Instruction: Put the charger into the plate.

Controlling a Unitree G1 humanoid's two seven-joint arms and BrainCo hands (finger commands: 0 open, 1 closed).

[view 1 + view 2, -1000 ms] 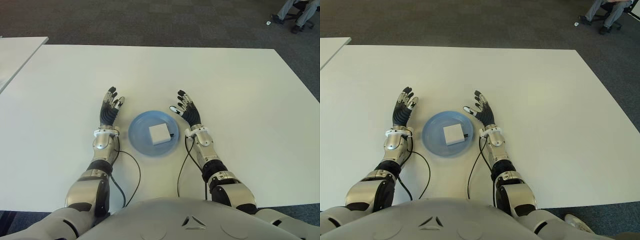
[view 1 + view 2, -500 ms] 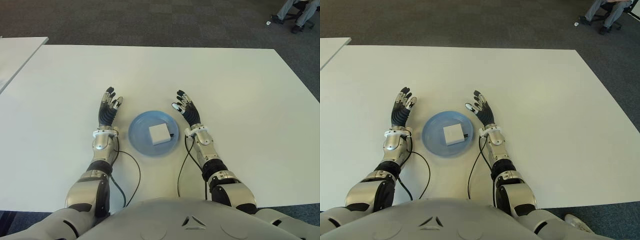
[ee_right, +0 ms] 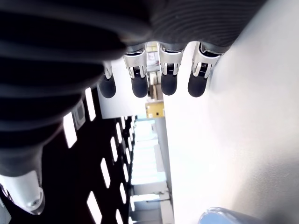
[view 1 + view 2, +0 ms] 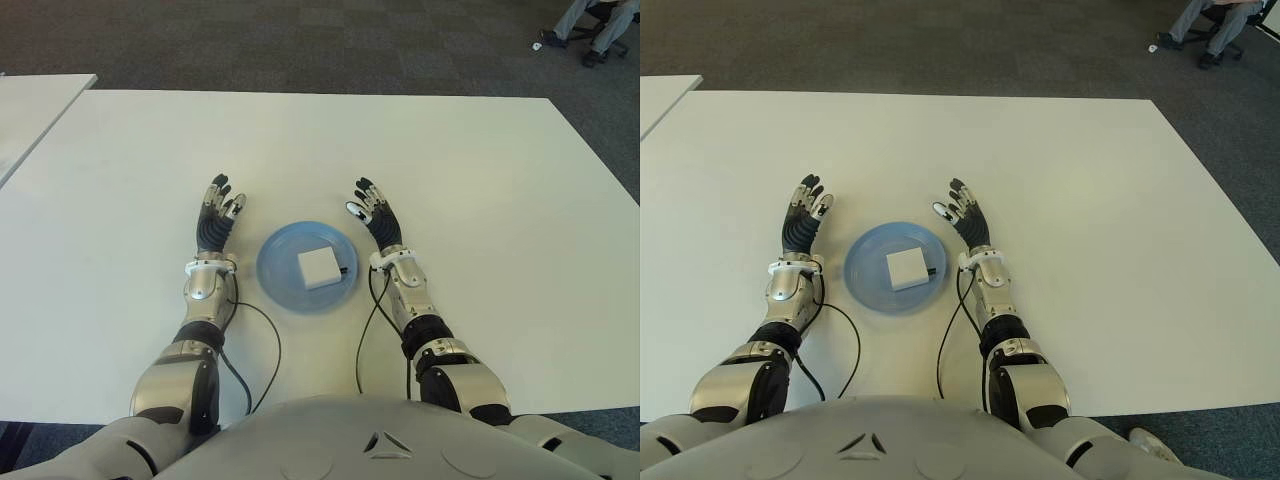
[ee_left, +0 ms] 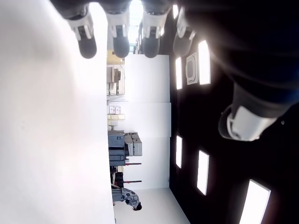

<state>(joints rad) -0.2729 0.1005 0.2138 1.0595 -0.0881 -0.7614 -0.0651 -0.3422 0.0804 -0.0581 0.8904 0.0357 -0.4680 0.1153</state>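
A white square charger (image 4: 320,266) lies flat inside the blue plate (image 4: 280,272) on the white table (image 4: 450,170), right in front of me. My left hand (image 4: 216,216) shows to the left of the plate, fingers stretched out and holding nothing. My right hand (image 4: 373,212) shows to the right of the plate, its fingers (image 3: 138,84) straight and spread, also holding nothing. Neither hand touches the plate or the charger.
Black cables (image 4: 262,340) run along both forearms near the table's front edge. A second white table (image 4: 30,105) stands at the far left. A seated person's legs (image 4: 590,25) show at the far right on the carpet.
My right hand has barely moved and its fingers have opened slightly wider. The left hand, plate and charger have stayed put.
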